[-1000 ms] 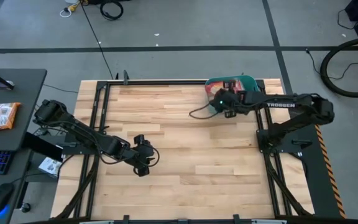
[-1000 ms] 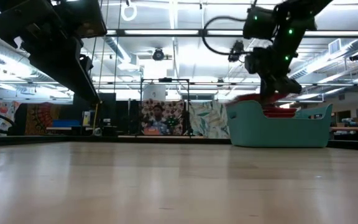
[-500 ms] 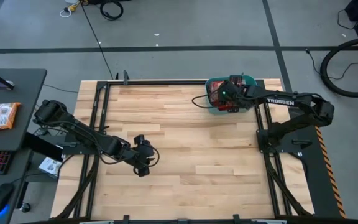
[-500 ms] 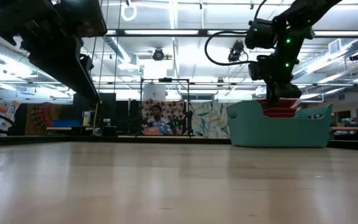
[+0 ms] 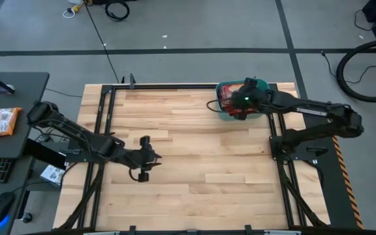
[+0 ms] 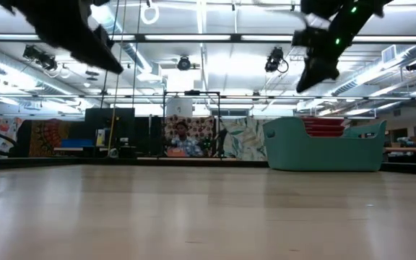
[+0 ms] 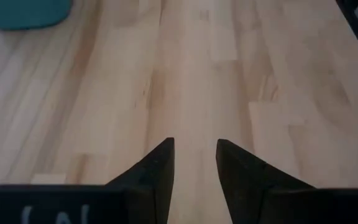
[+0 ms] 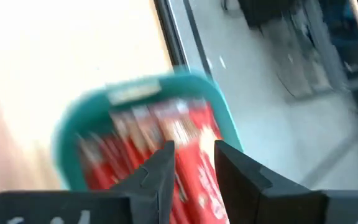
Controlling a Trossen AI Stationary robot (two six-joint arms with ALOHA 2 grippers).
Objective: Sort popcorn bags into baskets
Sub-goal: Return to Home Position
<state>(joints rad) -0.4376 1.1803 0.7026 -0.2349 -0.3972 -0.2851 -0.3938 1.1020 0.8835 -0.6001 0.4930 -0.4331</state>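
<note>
Right gripper [image 8: 192, 146], slightly parted and empty, is above the teal plastic tub [image 6: 323, 153] of flat red popcorn packets [image 6: 326, 127] at the tabletop's [image 5: 201, 176] far right corner; left gripper [image 7: 194, 144] likewise, toward the left edge.

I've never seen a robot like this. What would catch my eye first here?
Most striking is the teal tub at the table's top right corner in the high view, packed with red popcorn bags. The right claw hangs open and empty above it. The left claw, also open and empty, hovers over bare wood on the left half of the table.
</note>
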